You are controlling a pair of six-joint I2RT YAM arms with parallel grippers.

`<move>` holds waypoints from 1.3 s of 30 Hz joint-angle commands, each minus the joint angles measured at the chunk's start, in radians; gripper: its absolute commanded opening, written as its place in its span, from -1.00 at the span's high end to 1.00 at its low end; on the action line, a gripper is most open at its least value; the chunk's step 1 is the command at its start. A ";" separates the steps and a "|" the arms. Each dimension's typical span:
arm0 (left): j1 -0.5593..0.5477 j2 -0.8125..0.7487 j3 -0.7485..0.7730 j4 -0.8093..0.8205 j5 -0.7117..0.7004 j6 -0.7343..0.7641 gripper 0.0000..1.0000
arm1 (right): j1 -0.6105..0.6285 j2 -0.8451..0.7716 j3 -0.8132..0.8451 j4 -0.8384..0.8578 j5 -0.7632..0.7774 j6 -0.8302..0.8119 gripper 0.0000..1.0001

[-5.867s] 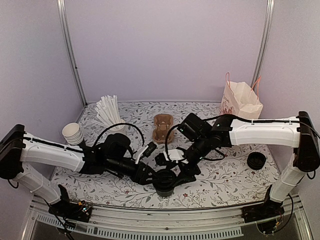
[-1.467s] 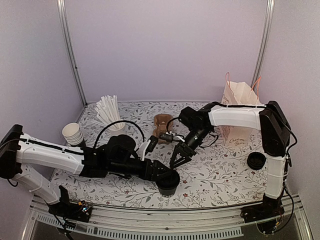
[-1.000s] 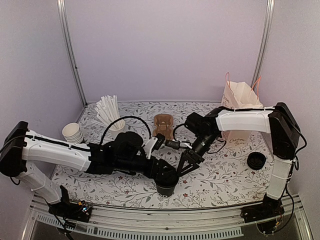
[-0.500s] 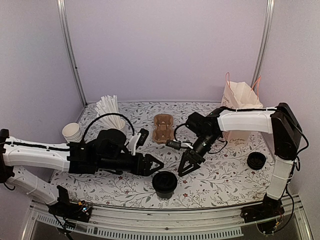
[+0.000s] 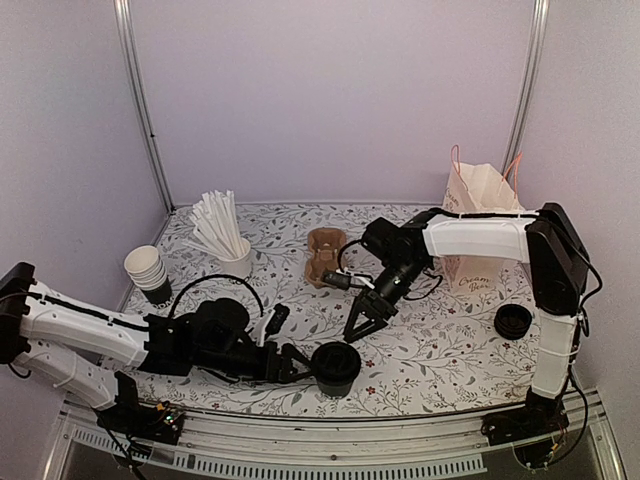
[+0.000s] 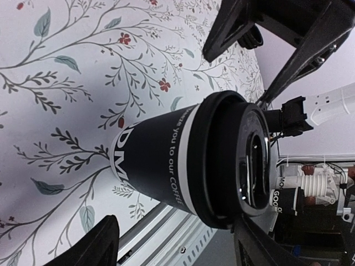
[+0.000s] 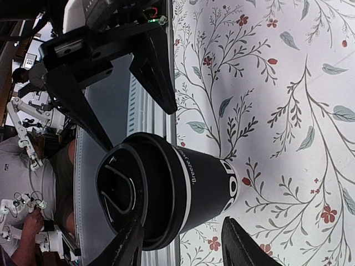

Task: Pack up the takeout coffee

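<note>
while the round-lidded black paper coffee cup [image 5: 335, 366] is being faced, just ahead, by the spread, empty left gripper [image 5: 297, 362] and right gripper [image 5: 360, 328], a tip-over is being risked by any off-centre squeeze.

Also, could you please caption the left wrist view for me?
Lidded takeout coffee upright on the floral table, ahead of the open left gripper.
</note>
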 commanded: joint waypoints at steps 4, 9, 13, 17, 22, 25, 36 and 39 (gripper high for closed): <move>0.025 0.054 0.027 0.088 0.073 0.036 -0.44 | -0.004 0.011 0.004 -0.030 -0.063 -0.025 -0.01; 0.099 0.065 0.041 0.054 0.090 0.098 -0.43 | -0.005 -0.030 -0.050 -0.016 -0.044 -0.025 -0.01; 0.168 0.082 0.071 0.031 0.113 0.163 -0.43 | -0.005 -0.075 -0.094 -0.001 -0.021 -0.015 -0.03; 0.202 0.120 0.120 -0.003 0.143 0.221 -0.42 | -0.006 -0.108 -0.127 0.014 -0.012 -0.009 -0.05; 0.203 0.123 0.133 -0.028 0.148 0.218 -0.41 | -0.006 -0.114 -0.126 0.012 -0.012 0.001 -0.07; 0.187 0.061 0.096 -0.033 0.132 0.163 -0.42 | -0.007 -0.113 -0.127 0.003 -0.022 0.000 -0.08; 0.089 0.008 -0.032 0.180 0.155 -0.070 -0.37 | -0.057 -0.111 -0.132 0.025 -0.019 0.031 0.00; 0.072 0.063 -0.005 0.193 0.161 -0.068 -0.34 | -0.060 -0.097 -0.130 0.026 -0.020 0.028 0.03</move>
